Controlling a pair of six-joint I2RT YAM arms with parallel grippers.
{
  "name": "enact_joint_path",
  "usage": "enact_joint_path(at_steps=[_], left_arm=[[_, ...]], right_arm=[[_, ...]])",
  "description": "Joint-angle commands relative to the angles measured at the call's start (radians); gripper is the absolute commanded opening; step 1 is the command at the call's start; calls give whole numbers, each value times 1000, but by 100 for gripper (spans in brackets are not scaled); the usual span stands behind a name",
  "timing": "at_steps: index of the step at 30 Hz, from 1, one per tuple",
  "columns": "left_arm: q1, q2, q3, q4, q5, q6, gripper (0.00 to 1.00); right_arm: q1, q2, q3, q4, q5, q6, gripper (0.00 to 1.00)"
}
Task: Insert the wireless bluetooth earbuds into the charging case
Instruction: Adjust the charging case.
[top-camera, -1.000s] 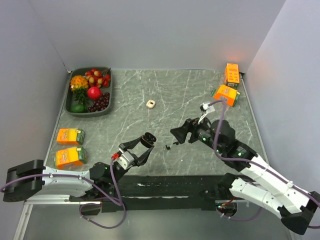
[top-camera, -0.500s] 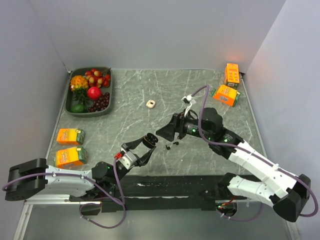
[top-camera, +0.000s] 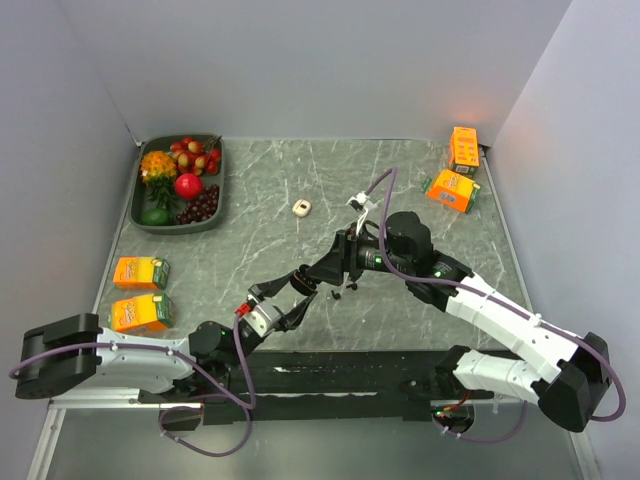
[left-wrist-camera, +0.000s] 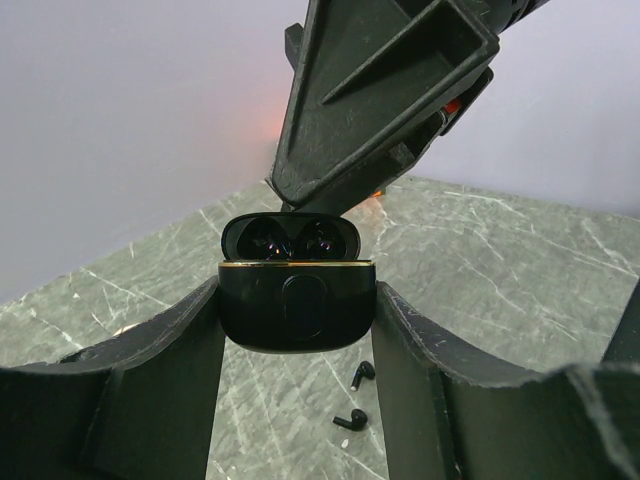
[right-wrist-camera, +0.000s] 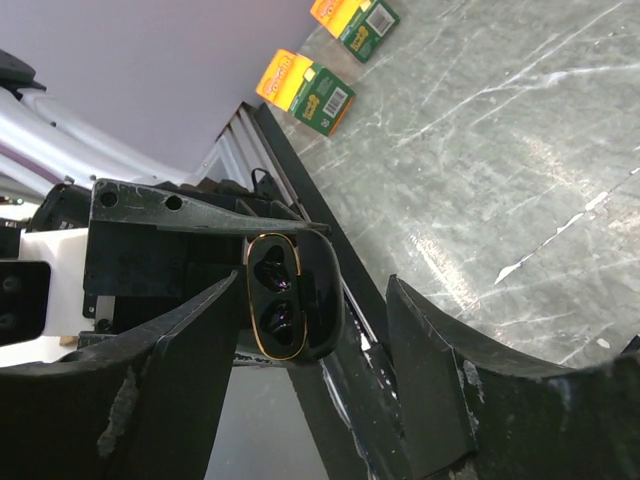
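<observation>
While the left pincer (left-wrist-camera: 297, 300) pinches the glossy rounded case (left-wrist-camera: 296, 318), the right pincer (right-wrist-camera: 315, 290) gapes.

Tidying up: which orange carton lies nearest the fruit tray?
The left pair's farther carton, just in front of the fruit tray; its twin sits nearer the arms, the other two far right.

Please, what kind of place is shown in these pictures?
Most likely a robot test cell, not a home: plain grey walls enclose a marbled table, two robot arms stand at its near edge, and a tray of fruit and orange cartons lie about like props.
</observation>
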Motion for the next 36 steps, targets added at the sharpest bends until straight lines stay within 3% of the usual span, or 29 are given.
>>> enact_joint_path(at_steps=[1,6,18,31,36], left_arm=[[-8,8,43,90,18,-6,1],[-8,8,43,98,20,-9,1],[-6,-12,38,98,29,-32,1],[-6,-14,40,109,29,-36,1],[-8,-15,37,109,21,-36,1]], right_arm=[[1,3,33,58,-37,-7,65],[3,20,33,58,-51,-4,60],[1,35,24,98,-72,1,39],[3,51,22,93,-91,2,42],[3,55,25,84,-101,-1,21]])
